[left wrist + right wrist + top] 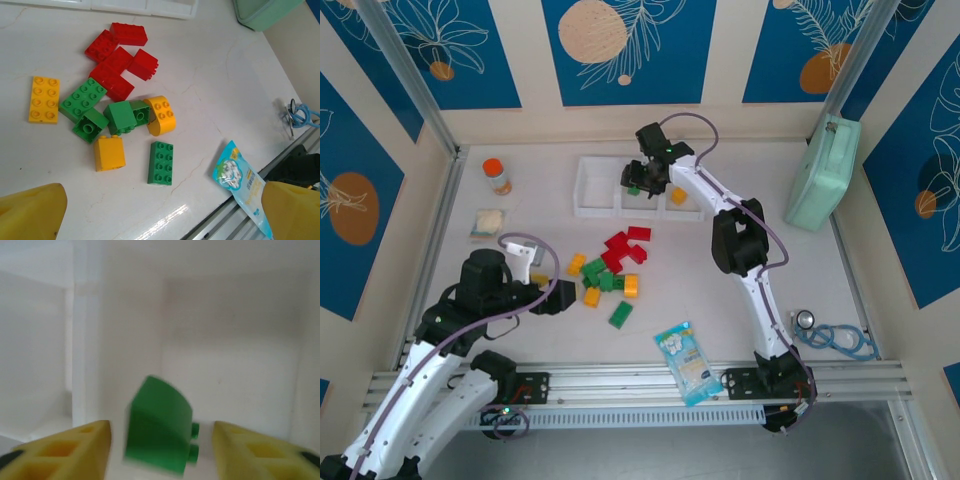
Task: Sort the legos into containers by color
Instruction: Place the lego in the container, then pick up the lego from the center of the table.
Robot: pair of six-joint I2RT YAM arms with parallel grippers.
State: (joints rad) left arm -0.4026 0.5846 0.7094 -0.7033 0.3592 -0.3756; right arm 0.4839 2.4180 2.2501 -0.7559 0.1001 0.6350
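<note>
The right gripper [645,182] hangs over the containers [592,210], above the middle bin of the three joined white ones. From its wrist camera, the right gripper [162,455] stands part open: a blurred green brick [159,425] lies between the two yellow fingers [65,450], with a gap on either side, so neither pad presses on it. The white floor and walls of the bin lie straight beyond the fingertips. I cannot tell whether the brick is resting on the floor or not. To the gripper's right, in the next bin, sits one yellow-orange brick [677,196].

The left gripper [555,298] hovers high over the table, spread wide and holding nothing. In its own view only the tips show, and the left gripper [162,212] has bare tabletop between them. Just ahead of it lies the loose heap of legos [117,107]. Nearest the fingers are a flat green brick [160,162] and a yellow-orange block [109,153]. The red bricks [117,60] cluster farthest out. A blue-white snack packet [240,182] lies beside its right finger.
</note>
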